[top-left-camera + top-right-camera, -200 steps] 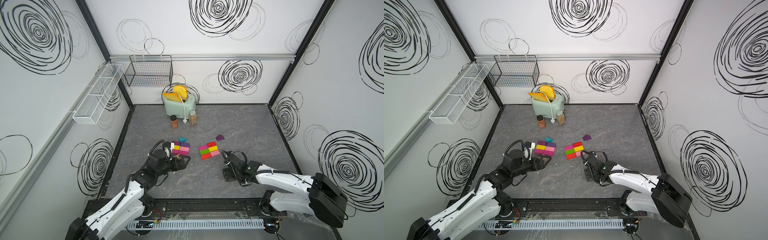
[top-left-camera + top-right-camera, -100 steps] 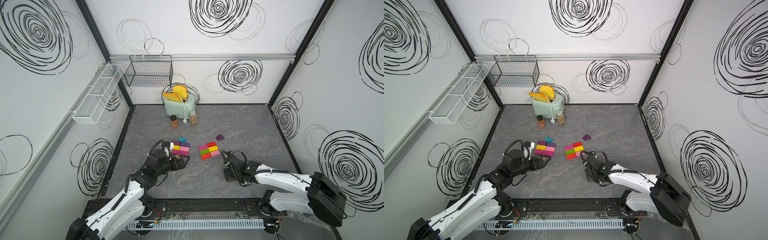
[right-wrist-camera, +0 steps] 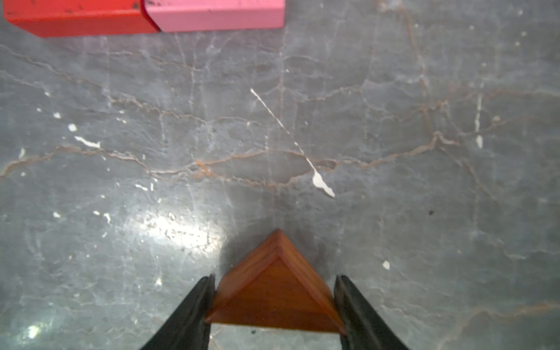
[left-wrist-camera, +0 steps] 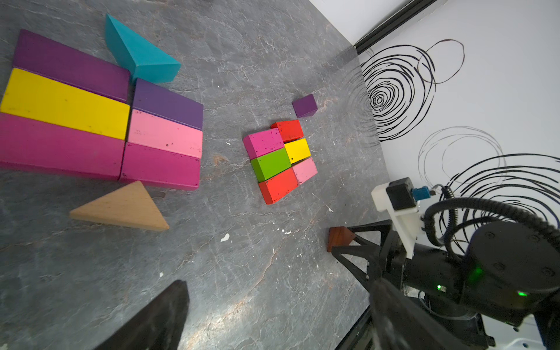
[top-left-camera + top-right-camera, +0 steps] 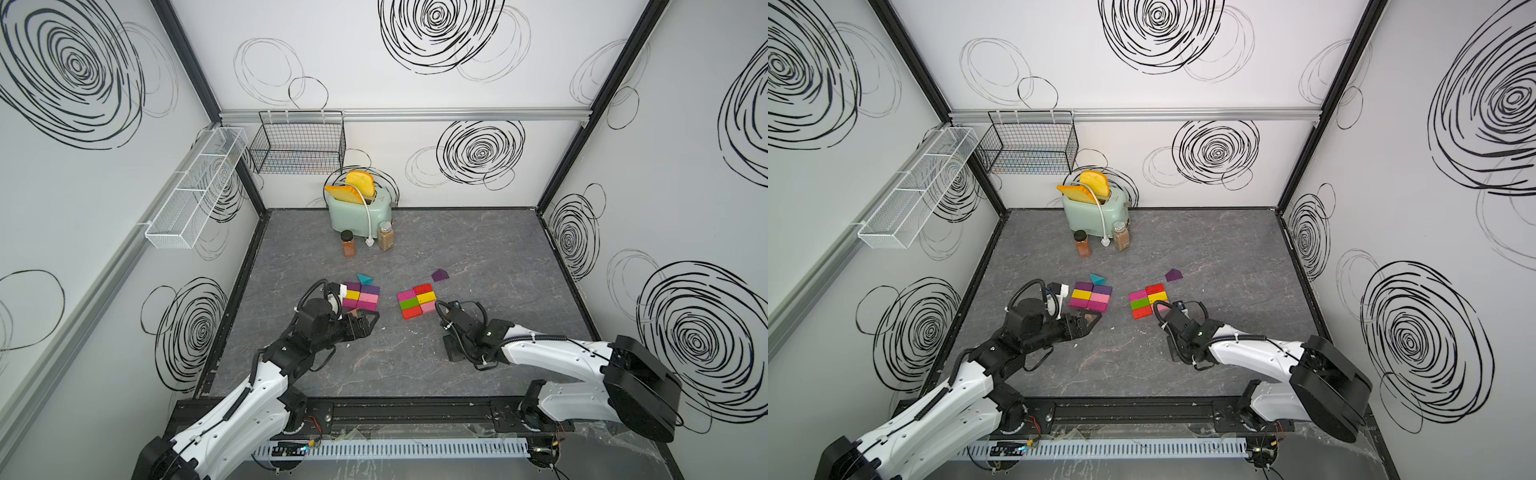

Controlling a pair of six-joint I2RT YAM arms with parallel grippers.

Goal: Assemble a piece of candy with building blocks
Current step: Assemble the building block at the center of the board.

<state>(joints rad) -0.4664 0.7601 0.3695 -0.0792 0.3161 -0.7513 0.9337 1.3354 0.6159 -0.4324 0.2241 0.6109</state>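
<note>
Right end effector (image 3: 274, 277) narrower now, snug on brown triangle (image 3: 275, 303)

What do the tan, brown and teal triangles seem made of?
The tan triangle: bare unpainted wood, pale with grain specks. The brown triangle: wood, stained or varnished reddish brown, grain lines showing. The teal triangle: probably wood too, but even matte paint hides any grain.

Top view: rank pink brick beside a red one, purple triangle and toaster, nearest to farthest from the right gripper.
1. pink brick: near corner of its block group.
2. purple triangle: just behind that group.
3. toaster: at the back wall.
</note>
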